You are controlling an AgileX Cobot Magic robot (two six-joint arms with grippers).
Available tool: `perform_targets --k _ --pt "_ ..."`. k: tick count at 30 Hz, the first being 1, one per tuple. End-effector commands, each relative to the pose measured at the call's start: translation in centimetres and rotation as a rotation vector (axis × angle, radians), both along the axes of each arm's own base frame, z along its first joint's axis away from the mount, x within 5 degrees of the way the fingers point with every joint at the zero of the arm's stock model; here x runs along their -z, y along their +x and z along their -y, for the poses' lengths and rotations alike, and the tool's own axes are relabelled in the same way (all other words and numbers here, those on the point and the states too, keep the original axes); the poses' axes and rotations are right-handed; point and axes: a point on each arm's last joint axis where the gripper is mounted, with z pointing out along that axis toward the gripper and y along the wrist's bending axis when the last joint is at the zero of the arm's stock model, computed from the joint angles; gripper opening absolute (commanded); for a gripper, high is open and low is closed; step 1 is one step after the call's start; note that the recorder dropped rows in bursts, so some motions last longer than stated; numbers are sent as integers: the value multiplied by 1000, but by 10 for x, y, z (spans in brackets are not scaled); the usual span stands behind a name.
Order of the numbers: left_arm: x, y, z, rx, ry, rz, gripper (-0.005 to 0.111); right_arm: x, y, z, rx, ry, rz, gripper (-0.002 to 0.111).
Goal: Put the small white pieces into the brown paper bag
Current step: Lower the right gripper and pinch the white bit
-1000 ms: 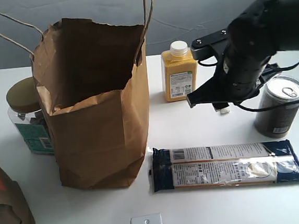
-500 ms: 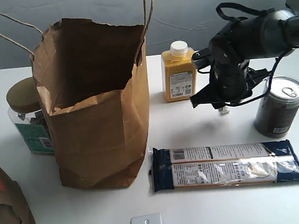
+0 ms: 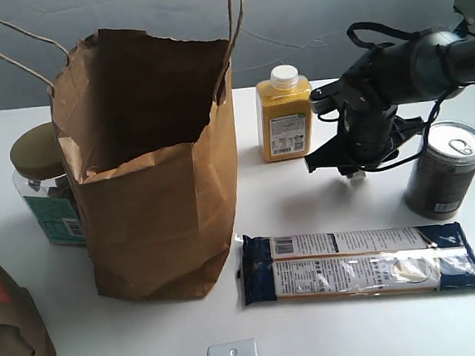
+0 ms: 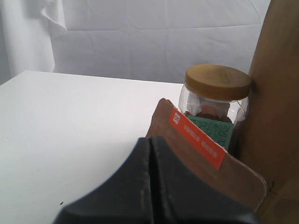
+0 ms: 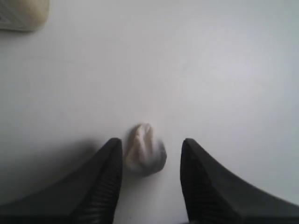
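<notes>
Step in hand: the pick-up of one small white piece (image 5: 145,156); it looks to be at the point just before the pinch.
Right gripper (image 5: 150,145): low over the table (image 3: 334,336), fingers spread, one on each side of the piece; one finger is just beside it and the other stands a little apart.
Where the piece is: on the bare table at the right of the scene, between the yellow bottle (image 3: 286,120) and the can (image 3: 445,168), on the far side of the long pasta packet (image 3: 361,263).
Other pieces: none can be made out in any view.
Left gripper (image 4: 150,142): fingers pressed together with nothing between them, at the near left by the shorter brown bag (image 4: 205,154).
Next move, as I judge it: press the fingers together squarely on the lump, which is small enough to slip or roll away, then lift and carry it left over the bottle to the bag's mouth.
Brown paper bag (image 3: 161,210): upright and open at centre-left; the inner walls that show are bare and the bottom is hidden.
Jar (image 3: 43,191): far left, touching the bag, gold lid on, dark contents.
Yellow bottle: white cap on, full.
Can: lid sealed, pull tab flat.
</notes>
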Motion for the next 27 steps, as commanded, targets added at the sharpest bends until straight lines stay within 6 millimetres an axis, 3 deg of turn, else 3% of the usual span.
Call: perform_targets --k 1,5,9,14,17,23,27 --pt "1 0 1 5 -13 5 0 -1 4 2 -2 9 16 28" --pt "1 0 1 5 -13 5 0 7 4 2 -24 -8 0 19" --pt "1 0 1 5 -13 5 0 12 4 2 -24 -19 -13 17" --pt "1 0 1 5 -13 5 0 11 4 2 -27 -17 -8 1" --pt "1 0 1 5 -13 5 0 7 1 -4 -41 -13 -1 0" --pt "1 0 1 5 -13 5 0 -28 -19 -16 -80 32 42 0" --pt "1 0 1 5 -13 5 0 -61 -52 -22 -119 100 71 0"
